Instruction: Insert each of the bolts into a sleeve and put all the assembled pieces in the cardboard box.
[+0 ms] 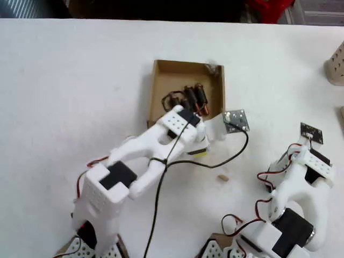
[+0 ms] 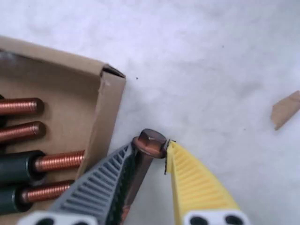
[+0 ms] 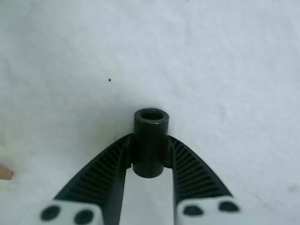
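Observation:
My left gripper (image 2: pixel 151 149) is shut on a copper bolt (image 2: pixel 149 143), whose hex head sticks out between the grey finger (image 2: pixel 101 185) and the yellow finger (image 2: pixel 192 183). It hangs over the table just outside a corner of the cardboard box (image 2: pixel 105 108). In the high view the left arm (image 1: pixel 177 126) stretches to the near right corner of the box (image 1: pixel 161 80). Several bolts in black sleeves (image 1: pixel 191 97) lie inside the box (image 2: pixel 33 164). My right gripper (image 3: pixel 150 140) is shut on a black sleeve (image 3: pixel 150 126), its open bore pointing away, above bare table at the right (image 1: pixel 312 156).
A small cardboard scrap (image 1: pixel 222 177) lies on the table between the arms, seen also as the scrap (image 2: pixel 286 110). A black cable (image 1: pixel 215 161) loops from the left arm across the middle. A pale wooden object (image 1: pixel 336 67) stands at the right edge.

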